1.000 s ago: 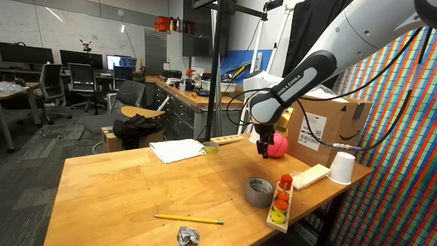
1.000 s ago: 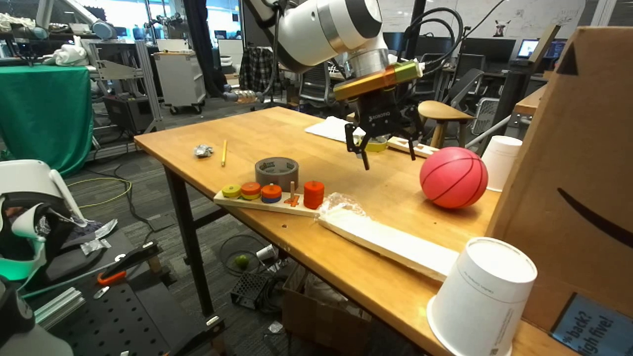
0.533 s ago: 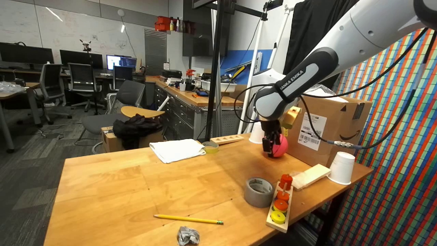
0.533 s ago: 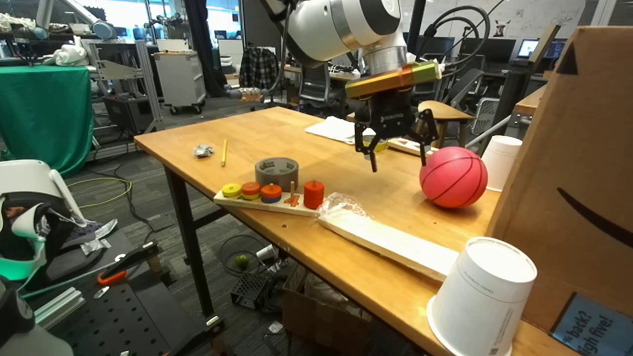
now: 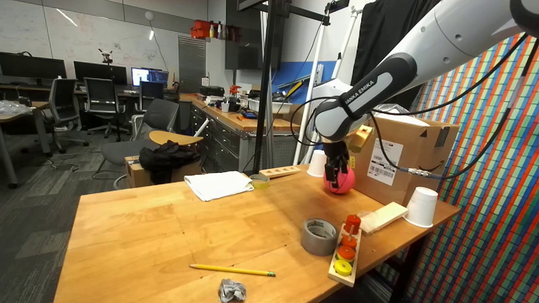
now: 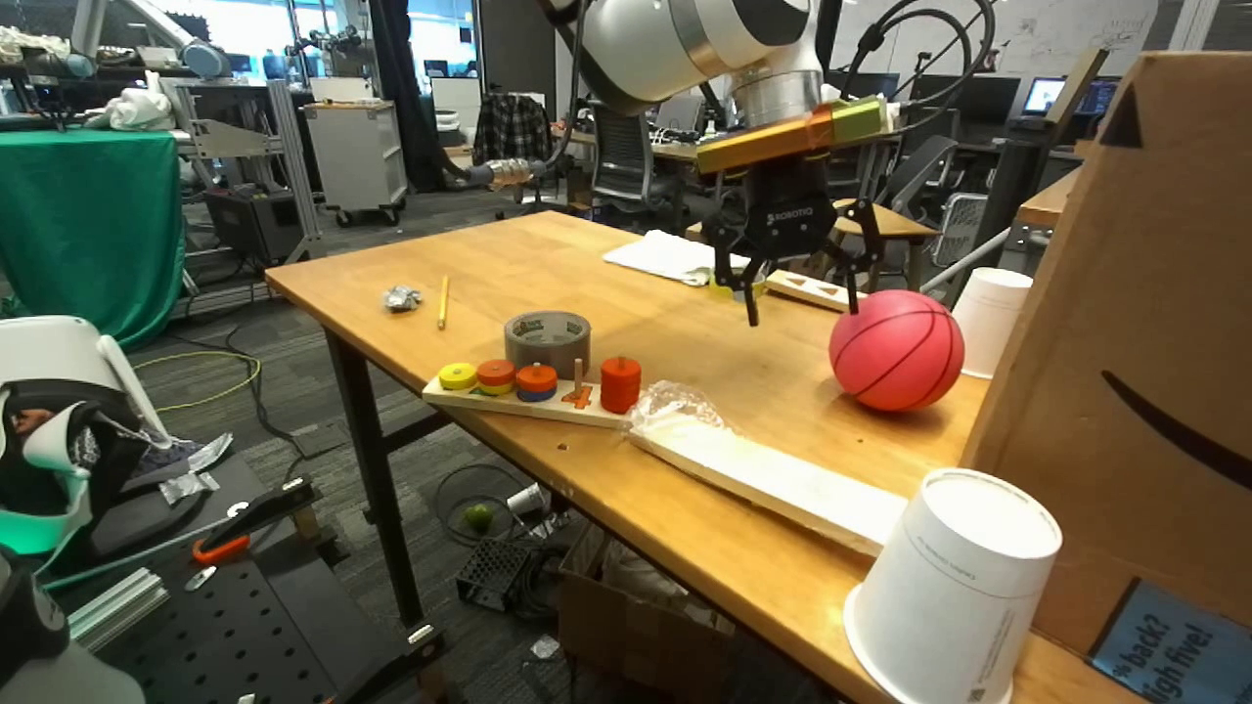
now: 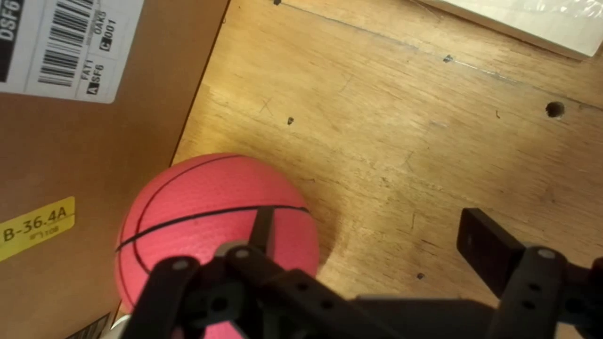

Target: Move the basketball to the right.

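The basketball (image 6: pixel 897 352) is a pinkish-red ball with thin dark seams. It rests on the wooden table close to the cardboard box. It also shows in an exterior view (image 5: pixel 348 181), partly hidden behind my gripper, and at lower left in the wrist view (image 7: pixel 212 188). My gripper (image 6: pixel 803 315) is open and empty above the table. One fingertip is at the ball's upper edge and overlaps the ball in the wrist view (image 7: pixel 367 212); I cannot tell if it touches. The other finger stands over bare wood, away from the ball.
The cardboard box (image 6: pixel 1174 244) stands just beside the ball. White paper cups stand behind the ball (image 6: pixel 996 308) and by the table's near edge (image 6: pixel 954 596). A wrapped wooden block (image 6: pixel 773 479), a ring-stacking board (image 6: pixel 587 418) and the grey tape roll (image 6: pixel 548 342) lie along that edge.
My open gripper has moved toward the ball, rightward in both exterior views, then risen a little. The ball has not visibly moved.
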### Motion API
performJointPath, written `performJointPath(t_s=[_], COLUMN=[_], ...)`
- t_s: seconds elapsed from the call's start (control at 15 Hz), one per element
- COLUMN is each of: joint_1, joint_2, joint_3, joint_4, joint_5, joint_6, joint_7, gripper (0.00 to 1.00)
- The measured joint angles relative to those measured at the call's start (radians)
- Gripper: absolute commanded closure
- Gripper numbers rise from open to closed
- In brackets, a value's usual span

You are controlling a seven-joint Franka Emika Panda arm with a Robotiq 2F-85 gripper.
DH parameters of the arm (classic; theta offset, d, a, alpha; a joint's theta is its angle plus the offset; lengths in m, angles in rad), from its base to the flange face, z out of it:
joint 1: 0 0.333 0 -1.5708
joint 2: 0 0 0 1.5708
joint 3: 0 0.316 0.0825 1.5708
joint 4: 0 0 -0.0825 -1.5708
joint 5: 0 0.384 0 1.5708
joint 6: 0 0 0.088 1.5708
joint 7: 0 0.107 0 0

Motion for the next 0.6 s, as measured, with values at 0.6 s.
performJointPath(t_s=[0.6], joint_1=[0.058], joint_2=[-0.013], joint_3=[0.086], joint_4=[-0.008], joint_5=[-0.024], joint_6=[0.006], joint_7=[-0.205], gripper=[0.00])
